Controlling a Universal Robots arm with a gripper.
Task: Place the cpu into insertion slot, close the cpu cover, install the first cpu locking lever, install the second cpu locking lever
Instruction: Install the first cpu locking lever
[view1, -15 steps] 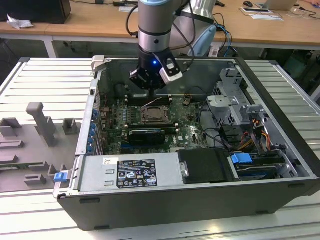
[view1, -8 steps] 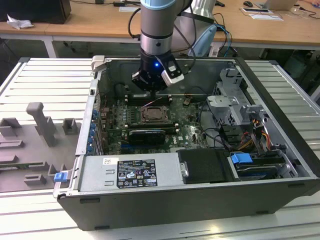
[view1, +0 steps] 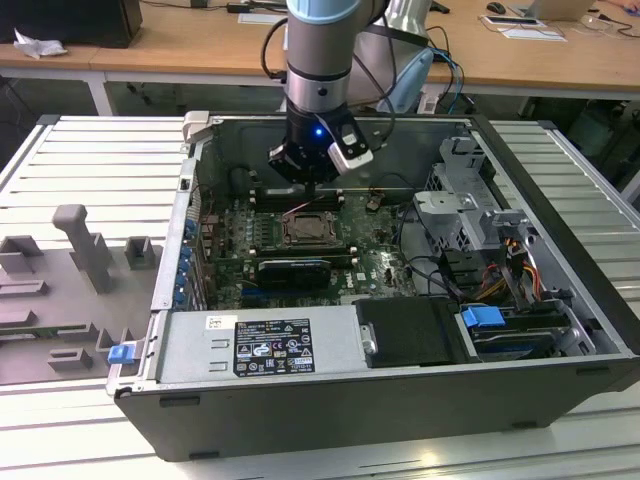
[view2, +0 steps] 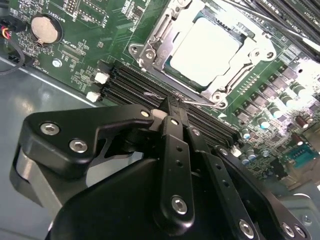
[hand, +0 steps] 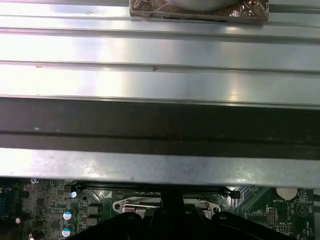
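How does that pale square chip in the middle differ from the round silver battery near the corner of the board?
The chip is square and matte pale; the battery is round and shinier. The chip looks much larger. The chip sits framed by a metal cover; the battery sits in a small round holder. Both lie flat on the green board.

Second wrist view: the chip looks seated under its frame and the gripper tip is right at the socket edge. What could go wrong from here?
The gripper, fingers together, sits at a thin wire lever on the edge of the insertion slot. The wire could slip off the narrow tip and spring back. The memory slots lie directly beside the tip, so a sideways slip may strike them. The cpu cover lies over the cpu, but whether it is flat all round is unclear; forcing the lever could load the chip unevenly.
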